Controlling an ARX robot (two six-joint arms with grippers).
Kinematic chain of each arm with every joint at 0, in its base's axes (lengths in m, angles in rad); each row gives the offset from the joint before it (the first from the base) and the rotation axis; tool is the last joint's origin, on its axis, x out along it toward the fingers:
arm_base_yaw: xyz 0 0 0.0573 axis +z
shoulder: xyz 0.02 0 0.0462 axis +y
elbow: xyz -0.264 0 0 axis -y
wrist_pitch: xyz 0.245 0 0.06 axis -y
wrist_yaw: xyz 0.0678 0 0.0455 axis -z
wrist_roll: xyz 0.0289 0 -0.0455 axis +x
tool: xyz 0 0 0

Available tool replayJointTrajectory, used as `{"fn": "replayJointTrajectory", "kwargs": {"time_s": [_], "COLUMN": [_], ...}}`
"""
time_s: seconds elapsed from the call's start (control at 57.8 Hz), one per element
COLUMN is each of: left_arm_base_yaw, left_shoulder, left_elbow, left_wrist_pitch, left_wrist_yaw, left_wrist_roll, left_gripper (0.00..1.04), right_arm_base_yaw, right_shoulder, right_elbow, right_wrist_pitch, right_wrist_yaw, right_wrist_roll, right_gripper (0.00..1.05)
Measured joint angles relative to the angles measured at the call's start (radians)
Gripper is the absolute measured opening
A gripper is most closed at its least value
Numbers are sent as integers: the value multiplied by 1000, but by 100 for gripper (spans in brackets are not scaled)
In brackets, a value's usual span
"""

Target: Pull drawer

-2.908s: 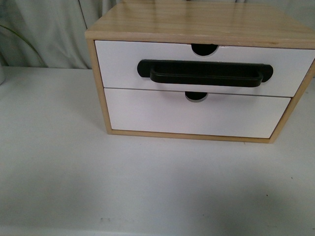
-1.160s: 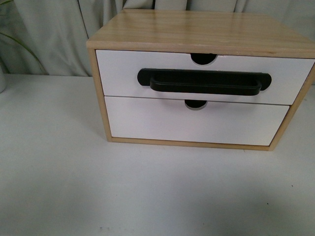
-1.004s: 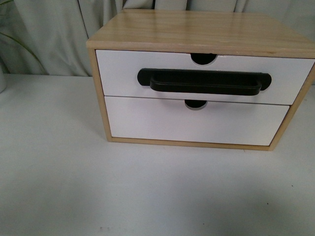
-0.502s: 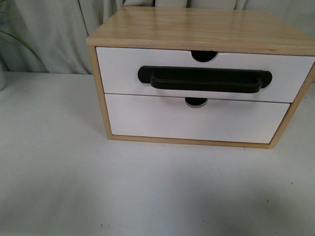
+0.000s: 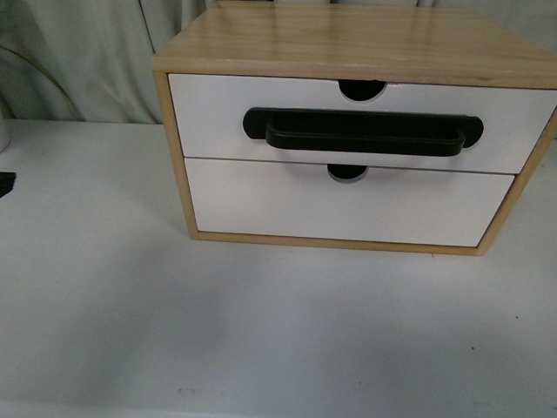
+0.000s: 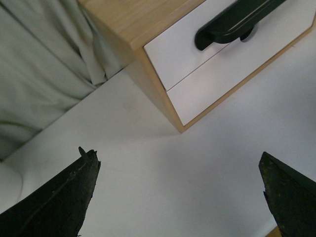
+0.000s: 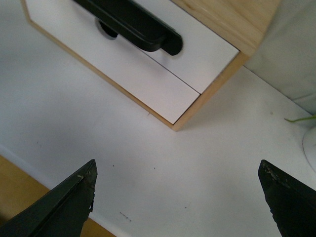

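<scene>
The drawer (image 5: 209, 111) is the upper one of a light wood cabinet (image 5: 348, 39). It has a white front, a long black bar handle (image 5: 363, 132) and a half-round notch (image 5: 360, 88), and it sits flush and closed. My left gripper (image 6: 177, 154) hangs open over the white table, off the cabinet's left corner, with the handle (image 6: 232, 19) well ahead of it. My right gripper (image 7: 177, 165) is open too, off the cabinet's right corner, away from the handle (image 7: 133, 22). Neither gripper touches anything.
Below the drawer is a plain white drawer front (image 5: 348, 207) without a handle. The cabinet stands on a white table (image 5: 261, 331), with grey curtains (image 5: 78, 52) behind. A dark tip (image 5: 4, 185) shows at the front view's left edge. The table's front edge (image 7: 29, 170) is near my right gripper.
The front view has shifted a little, so the cabinet sits slightly higher in the picture. A dark tip has come in at the left edge. The drawer stays closed.
</scene>
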Motion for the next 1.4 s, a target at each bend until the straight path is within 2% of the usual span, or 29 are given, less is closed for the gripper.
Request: {"fn": "replayJointTrajectory", "kwargs": {"time_s": [0.277, 0.606, 0.952, 1.402], "left_arm_base_yaw": [-99, -212, -313, -363], "left_shoulder": [181, 394, 562, 729], "left_elbow": [187, 441, 580, 720], "left_wrist_pitch": [-174, -407, -446, -460], "left_wrist_yaw": [3, -41, -105, -162], "left_wrist_roll": [283, 550, 590, 583], "left_gripper": [98, 98, 98, 98], "right_arm_base_yaw": [52, 127, 183, 219], "right_shoulder": [177, 371, 528, 676], "right_elbow": [160, 282, 369, 436], "right_wrist_pitch": [-84, -125, -87, -44], "right_wrist_yaw": [-44, -46, -44, -70], "right_wrist_roll": [-248, -396, -424, -438], "right_gripper": [96, 96, 96, 96]}}
